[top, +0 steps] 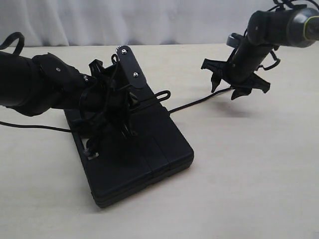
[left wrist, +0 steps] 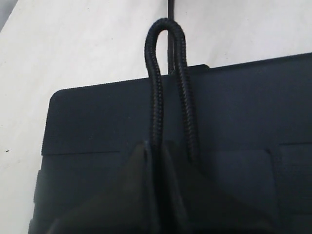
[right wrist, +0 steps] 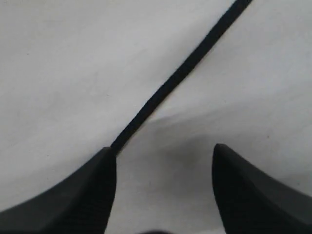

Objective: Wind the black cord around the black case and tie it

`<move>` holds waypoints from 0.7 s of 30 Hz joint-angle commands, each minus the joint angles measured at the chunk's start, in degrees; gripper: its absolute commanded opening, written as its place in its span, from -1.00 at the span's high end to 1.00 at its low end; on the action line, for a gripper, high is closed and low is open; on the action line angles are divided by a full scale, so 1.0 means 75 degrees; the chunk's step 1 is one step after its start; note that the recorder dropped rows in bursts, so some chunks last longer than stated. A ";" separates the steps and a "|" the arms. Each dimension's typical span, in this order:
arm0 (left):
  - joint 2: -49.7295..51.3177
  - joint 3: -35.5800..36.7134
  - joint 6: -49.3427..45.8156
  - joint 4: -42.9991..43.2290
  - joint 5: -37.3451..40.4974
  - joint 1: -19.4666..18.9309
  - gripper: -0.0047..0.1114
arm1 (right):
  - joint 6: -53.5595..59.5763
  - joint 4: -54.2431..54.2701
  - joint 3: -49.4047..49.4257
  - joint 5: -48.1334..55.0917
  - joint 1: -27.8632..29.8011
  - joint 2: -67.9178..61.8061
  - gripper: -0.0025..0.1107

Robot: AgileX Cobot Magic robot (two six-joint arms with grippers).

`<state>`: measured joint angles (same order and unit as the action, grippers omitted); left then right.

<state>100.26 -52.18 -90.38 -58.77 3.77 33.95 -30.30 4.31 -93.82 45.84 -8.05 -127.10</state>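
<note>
- Over on the left of the exterior view, my left arm (top: 35, 84) reached in low from the frame's edge and bent over the black case (top: 149, 149), its wrist tipped down toward the top face.
- At that arm's end, the left gripper (left wrist: 156, 161) was closed. The left wrist view showed its fingers (left wrist: 122, 195) meeting on a narrow loop of the black cord (left wrist: 157, 87), with one strand entering the seam between them and the other running in just beside it.
- That loop lay across the case's top face, and its bend stuck out past the case's edge.
- The case lay flat on the table (top: 249, 174), left of centre, directly under the left gripper.
- From about the middle of the case's right edge, the cord stretched in a nearly straight line toward the right. I could not tell whether that stretch touched the table.
- My right gripper (right wrist: 164, 151) hung above the table, well apart from the case, with its fingertips spread wide. In the right wrist view the cord met the tip of one finger, but nothing was clamped between the two.
- The right arm (top: 279, 25) sloped down from the upper right corner, with its wrist angled toward the table.
</note>
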 commanded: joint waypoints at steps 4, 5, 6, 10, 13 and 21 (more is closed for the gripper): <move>-0.0024 0.0009 -0.0028 -0.0058 0.0020 0.0007 0.92 | -0.0084 0.0420 -0.0020 -0.1209 0.0025 -0.0418 0.00; -0.0024 0.0009 -0.0028 -0.0058 0.0020 0.0007 0.92 | -0.0084 0.0510 -0.0020 -0.1326 0.0025 -0.0506 0.02; -0.0024 0.0009 -0.0028 -0.0058 0.0020 0.0007 0.92 | -0.0084 0.0568 -0.0020 -0.1405 0.0025 -0.0576 0.04; -0.0024 0.0009 -0.0028 -0.0058 0.0020 0.0007 0.92 | -0.0017 0.0704 -0.0020 -0.1600 0.0025 -0.0895 0.11; -0.0024 0.0009 -0.0028 -0.0058 0.0020 0.0007 0.92 | 0.0314 0.0704 -0.0020 -0.1652 0.0025 -0.1019 0.28; -0.0024 0.0009 -0.0028 -0.0058 0.0070 0.0007 0.92 | 0.2308 0.1027 -0.0020 -0.1870 -0.0140 -0.1389 0.88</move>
<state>100.26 -52.18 -90.50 -58.77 4.00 33.95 -19.77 11.29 -95.02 29.93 -8.18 -134.03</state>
